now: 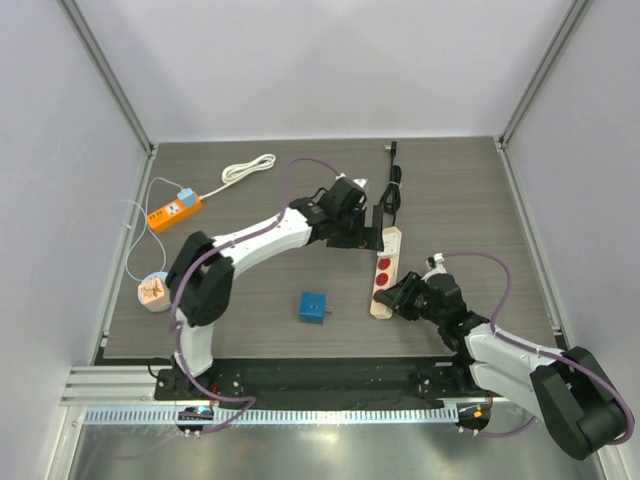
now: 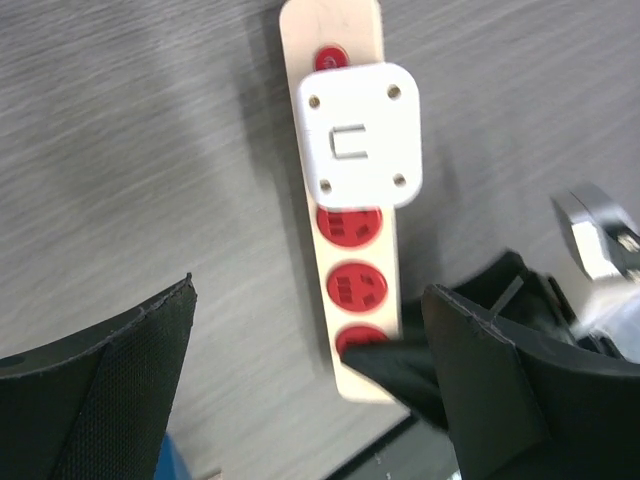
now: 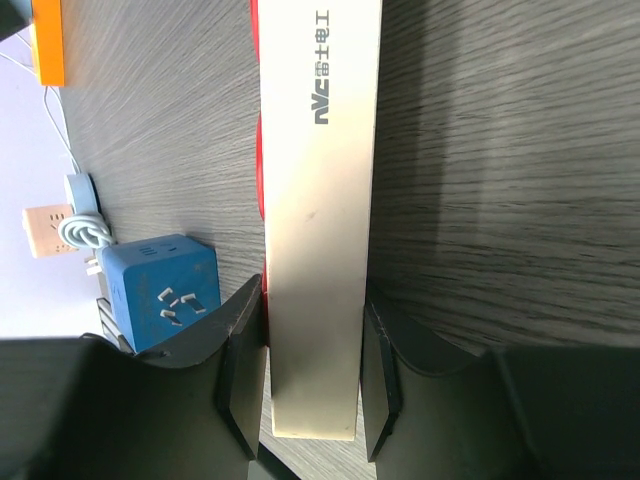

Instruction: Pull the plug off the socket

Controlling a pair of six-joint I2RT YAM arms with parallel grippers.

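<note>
The power strip (image 1: 383,275) lies near the middle of the table (image 1: 450,200), running from near to far, with the white plug (image 2: 360,130) seated in a socket toward its far end, just short of the strip's rounded far edge. The left gripper (image 2: 308,290) hangs above the strip with its jaws spread wide, holding nothing; its left finger stands well clear of the strip, its right finger close to it. The right gripper (image 3: 312,370) is clamped on the strip's near end, one finger pressed against each of two opposite faces, just short of the end edge. A blue cube adapter (image 1: 314,307) sits on the left, near the strip but apart from it. The black cord (image 1: 393,190) runs off the far end toward the table's back edge. An orange strip (image 1: 175,210) lies well apart at far left.
</note>
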